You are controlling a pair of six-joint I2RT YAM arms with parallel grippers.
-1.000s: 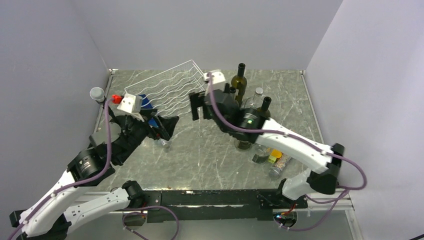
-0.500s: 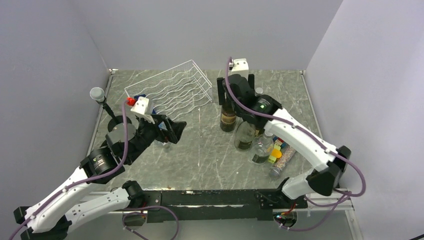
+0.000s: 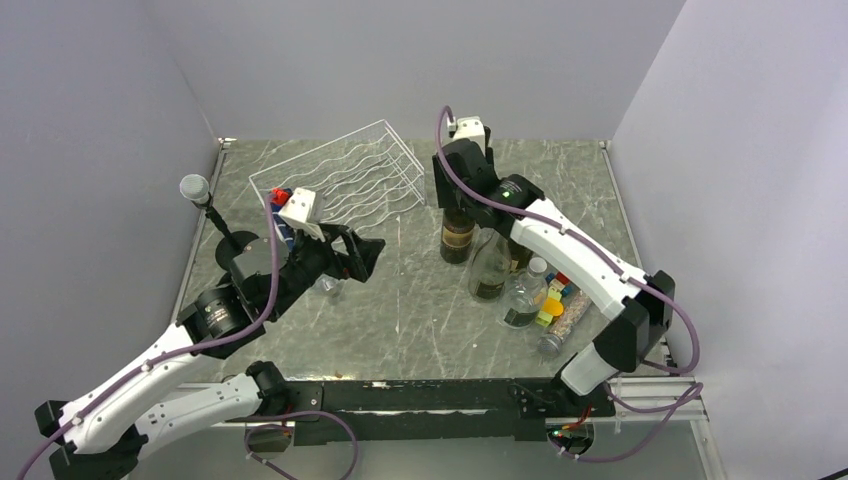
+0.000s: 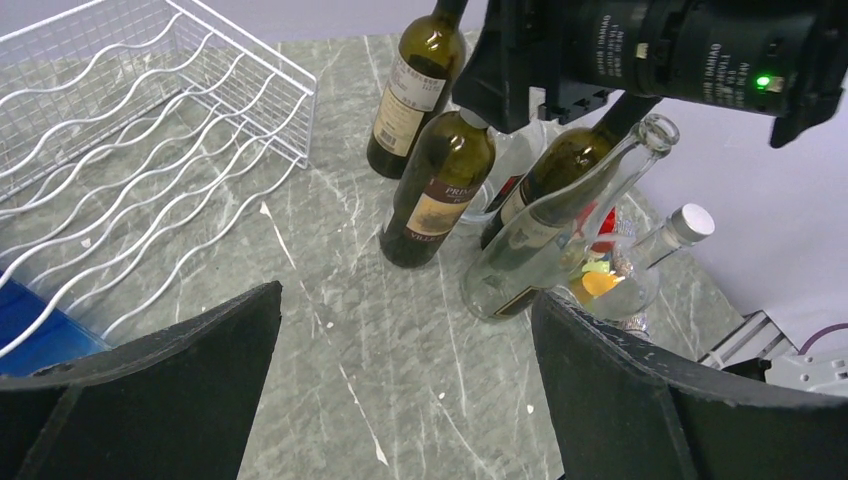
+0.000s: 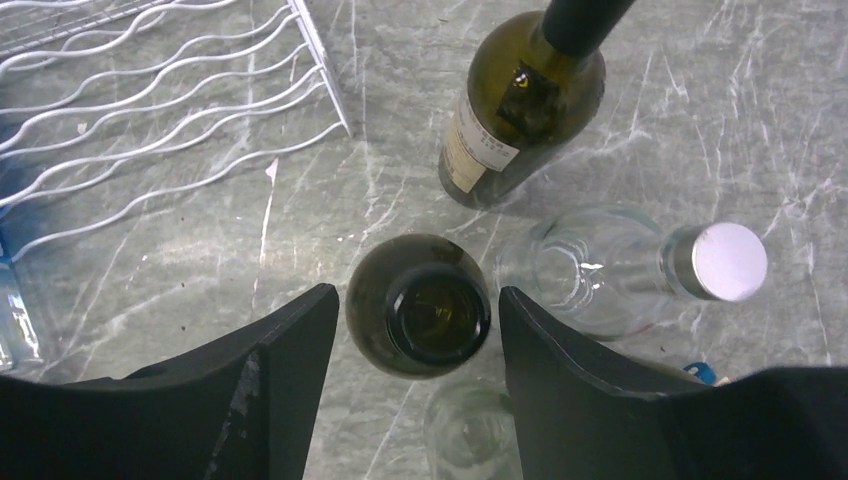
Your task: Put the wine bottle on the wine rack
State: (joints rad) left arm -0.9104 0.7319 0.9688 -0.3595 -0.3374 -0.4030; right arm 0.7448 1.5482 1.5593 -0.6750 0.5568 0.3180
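Observation:
The wine bottle [image 3: 457, 240], dark green with a tan label, stands upright right of the white wire wine rack [image 3: 340, 180]. My right gripper [image 3: 455, 205] hangs over it. In the right wrist view the bottle's open mouth [image 5: 432, 318] sits between the fingers [image 5: 290, 370], with a thin gap on each side; right gripper [image 5: 417, 292] is open around the neck. From the left wrist this bottle [image 4: 440, 190] shows under the right arm's black body. My left gripper [image 4: 405, 295] is open and empty over bare table near the rack [image 4: 130, 150].
More bottles crowd the held-over one: a capped dark bottle [image 5: 520, 100], a clear bottle with a silver cap [image 5: 715, 262], an upright clear wine bottle [image 4: 550, 240], and a jar of coloured bits [image 3: 553, 305]. A microphone stand [image 3: 195, 187] is at the left wall.
My right arm swung from beside the rack to over the bottles, and its jaws have narrowed around one bottle's neck. My left arm reached further toward the table's middle, still open.

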